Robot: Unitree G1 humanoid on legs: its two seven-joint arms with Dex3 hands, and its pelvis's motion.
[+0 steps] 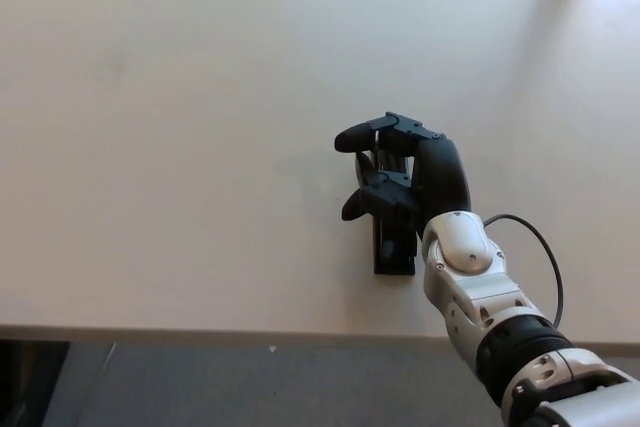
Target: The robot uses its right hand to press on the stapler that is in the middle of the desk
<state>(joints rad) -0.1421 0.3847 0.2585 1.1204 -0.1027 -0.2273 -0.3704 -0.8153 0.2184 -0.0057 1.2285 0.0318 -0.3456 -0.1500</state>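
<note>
The right hand [405, 172] is reaching in from the lower right and lying over the far part of the stapler [393, 247], which is sitting on the desk [180, 127] near its front edge, a little right of the middle of the view. The stapler is black and is pointing away from the robot, with its near end showing below the hand and its far end hidden under the palm. The fingers [358, 137] are curling leftward, bent and close together, but whether they are closing around the stapler or only resting on top of it I cannot tell, since the hand is covering the contact. The thumb [358, 205] is sticking out to the left just beside the stapler's left side. A silver wrist [462, 257] is sitting behind the hand, and a thin black cable [545, 257] is looping out to its right above the desk. The left hand is not showing anywhere.
</note>
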